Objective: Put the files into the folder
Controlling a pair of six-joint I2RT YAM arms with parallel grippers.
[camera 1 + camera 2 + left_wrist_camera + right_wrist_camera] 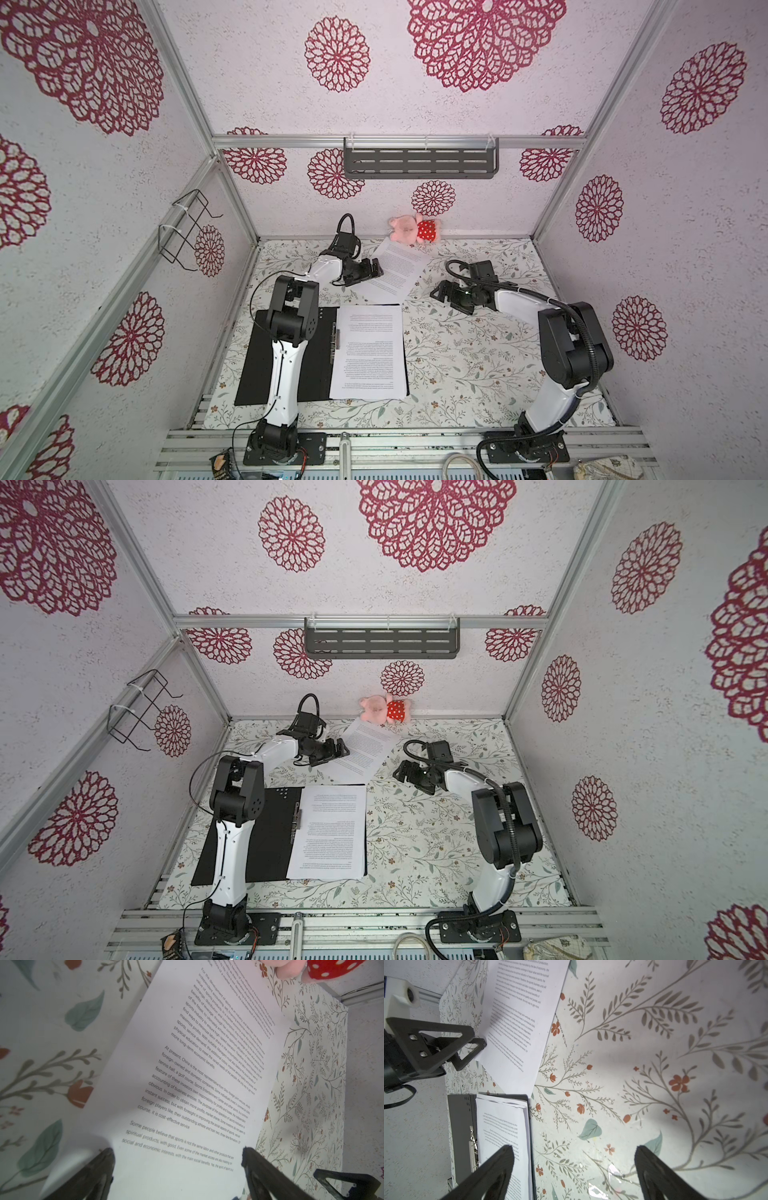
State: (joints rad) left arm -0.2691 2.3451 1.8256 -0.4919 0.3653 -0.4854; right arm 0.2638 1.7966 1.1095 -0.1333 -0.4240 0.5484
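The folder (253,365) (270,833) lies open at the front left, black inside up, spine clip (473,1147) in the middle. A stack of files (370,353) (332,833) (502,1126) rests on its right half. One loose printed sheet (399,270) (368,748) (187,1064) (519,1012) lies tilted at the back. My left gripper (376,268) (343,748) (178,1153) (475,1039) is open at that sheet's left edge, its jaws straddling the paper, which curls up slightly there. My right gripper (436,291) (399,771) (573,1151) is open, empty, over the cloth right of the sheet.
A pink plush toy in a red dotted dress (413,228) (384,708) (332,968) lies against the back wall, touching the loose sheet's far corner. A grey shelf (419,162) hangs on the back wall and a wire rack (187,228) on the left wall.
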